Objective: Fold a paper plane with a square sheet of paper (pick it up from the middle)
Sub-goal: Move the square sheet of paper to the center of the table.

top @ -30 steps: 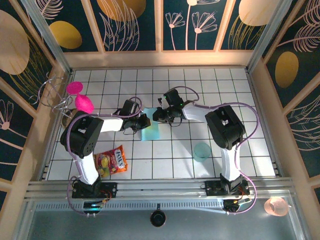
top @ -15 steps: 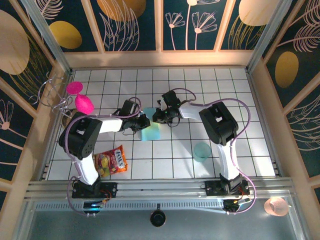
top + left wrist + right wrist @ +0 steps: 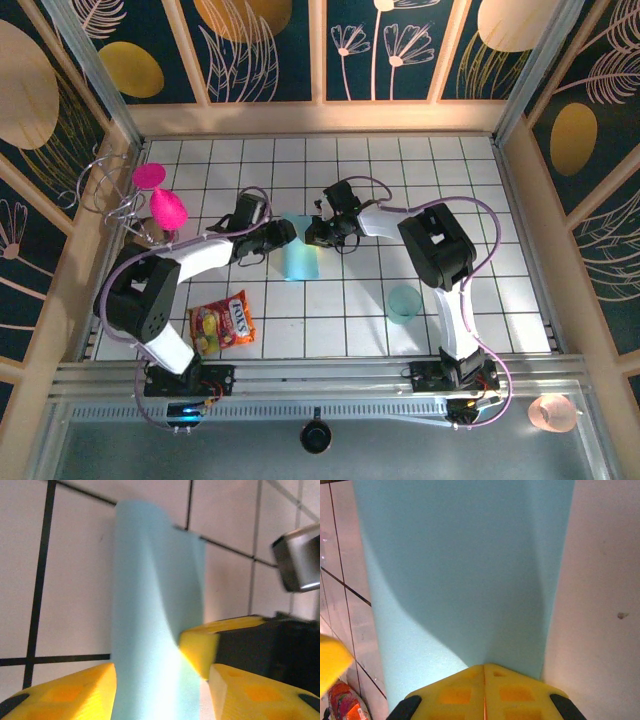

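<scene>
The square sheet of paper (image 3: 300,258) is a light-blue folded strip near the middle of the tiled table. It runs up the left wrist view as the paper (image 3: 150,605) and up the right wrist view as the paper (image 3: 465,565). My left gripper (image 3: 283,237) is at its left edge. In its own view the left gripper (image 3: 160,680) stands open with the strip between its yellow fingers (image 3: 75,690). My right gripper (image 3: 312,234) is at the strip's upper right edge. The right gripper (image 3: 485,667) is shut, pinching that edge, and the paper bows up toward it.
A round teal cup (image 3: 404,303) stands in front of the right arm. A candy bag (image 3: 222,322) lies at the front left. Two pink objects (image 3: 160,195) and a wire rack (image 3: 105,190) sit by the left wall.
My left gripper has opened and let go of the paper, and the left arm has shifted its elbow outward. The right gripper stays shut at the same spot.
</scene>
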{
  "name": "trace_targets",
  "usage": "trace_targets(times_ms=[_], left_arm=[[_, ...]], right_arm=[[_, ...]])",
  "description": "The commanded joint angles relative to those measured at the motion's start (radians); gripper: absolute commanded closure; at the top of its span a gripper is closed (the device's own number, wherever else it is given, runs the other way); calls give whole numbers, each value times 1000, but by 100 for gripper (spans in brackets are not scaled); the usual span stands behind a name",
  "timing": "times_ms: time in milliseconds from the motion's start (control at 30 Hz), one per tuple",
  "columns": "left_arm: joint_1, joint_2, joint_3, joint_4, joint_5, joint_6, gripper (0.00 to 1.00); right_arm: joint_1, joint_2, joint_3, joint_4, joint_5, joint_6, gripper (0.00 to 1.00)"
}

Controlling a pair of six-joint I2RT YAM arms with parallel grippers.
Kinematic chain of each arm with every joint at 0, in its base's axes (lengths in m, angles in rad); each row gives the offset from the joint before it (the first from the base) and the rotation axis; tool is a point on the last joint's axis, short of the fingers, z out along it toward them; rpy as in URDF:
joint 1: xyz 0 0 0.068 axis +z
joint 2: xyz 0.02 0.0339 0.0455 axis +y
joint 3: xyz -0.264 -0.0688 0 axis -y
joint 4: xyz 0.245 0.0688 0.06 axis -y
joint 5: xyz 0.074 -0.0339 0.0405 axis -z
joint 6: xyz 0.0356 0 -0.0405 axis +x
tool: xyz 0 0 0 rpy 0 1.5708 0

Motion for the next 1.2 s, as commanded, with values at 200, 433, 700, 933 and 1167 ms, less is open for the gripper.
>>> trace_targets(times_ms=[200,433,700,933,1167], left_arm=[[-3,114,38,-11,76,24,46],[-36,172,84,-26,90,51,67],[-94,194,113,13,120,25,74],[-102,222,112,9,36,-51,70],[-115,277,113,-30,12,-44,68]], right_arm=[[-12,-18,21,38,-74,34,90],[-70,-160,-55,156,-73,88,83],[-166,-290,-200,141,3,55,83],[-191,-310,-257,130,11,28,83],[-190,-300,-266,156,-12,32,83]])
